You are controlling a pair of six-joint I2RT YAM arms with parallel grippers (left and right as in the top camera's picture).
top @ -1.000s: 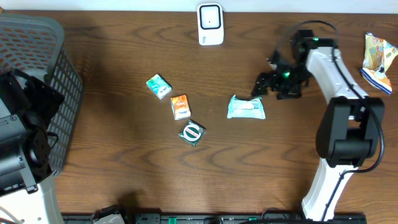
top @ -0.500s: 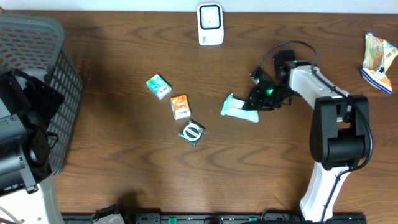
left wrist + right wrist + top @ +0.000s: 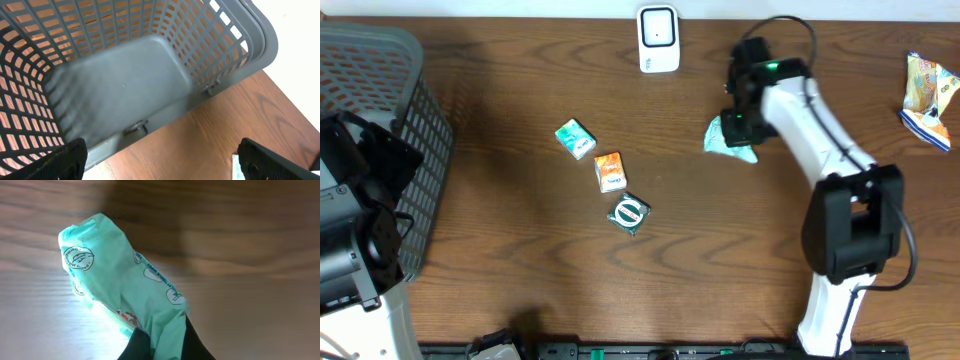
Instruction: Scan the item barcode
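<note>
Your right gripper (image 3: pixel 737 122) is clamped on the mint-green tissue pack (image 3: pixel 730 137), so that's where your item is: pinched at one end between the dark fingers (image 3: pixel 196 347), with the rest of the pack (image 3: pixel 116 287) sticking out past them over the wood table (image 3: pixel 740 260). Can't tell from either view if it's touching the tabletop. The printed side with the little leaf logos faces the wrist camera, and I don't see a barcode on it. The white scanner (image 3: pixel 658 39) stands at the far edge of the table, near the pack but apart from it, off toward the basket side. Your left gripper (image 3: pixel 160 162) is spread wide with nothing in it, one fingertip in each lower corner of its wrist view, hanging over the edge of the grey mesh basket (image 3: pixel 260 40). Three small items lie together mid-table, well clear of the right arm: a green pack (image 3: pixel 575 138), an orange pack (image 3: pixel 609 171) and a dark green packet (image 3: pixel 629 213) with a round logo. A crinkly snack bag (image 3: pixel 927 98) lies at the table's right edge.
</note>
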